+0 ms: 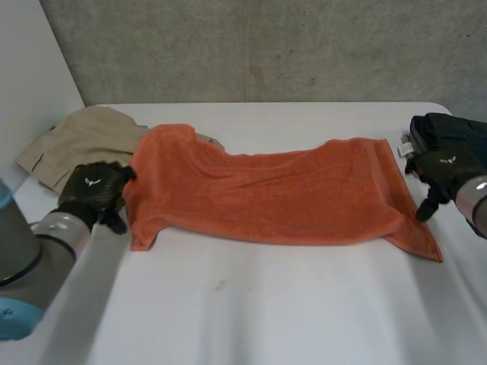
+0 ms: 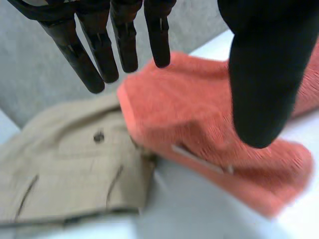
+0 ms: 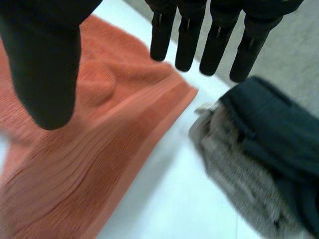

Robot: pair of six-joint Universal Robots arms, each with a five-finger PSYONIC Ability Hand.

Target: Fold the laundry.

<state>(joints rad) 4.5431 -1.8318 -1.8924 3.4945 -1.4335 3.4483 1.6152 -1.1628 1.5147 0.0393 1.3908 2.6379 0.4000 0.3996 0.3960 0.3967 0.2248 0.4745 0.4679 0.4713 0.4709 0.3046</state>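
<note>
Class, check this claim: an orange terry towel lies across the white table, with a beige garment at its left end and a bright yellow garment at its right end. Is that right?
Not quite: the right-end garment is dark, nearly black, not yellow; the right wrist view shows it. The orange terry towel, white table and beige garment are as stated.

You have bare table (image 1: 251,312) along the whole near side, in front of the orange towel (image 1: 266,194). At the far left, a beige garment (image 1: 72,144) lies partly under the towel. At the far right, a dark garment (image 1: 449,133) lies just beside its corner.
</note>
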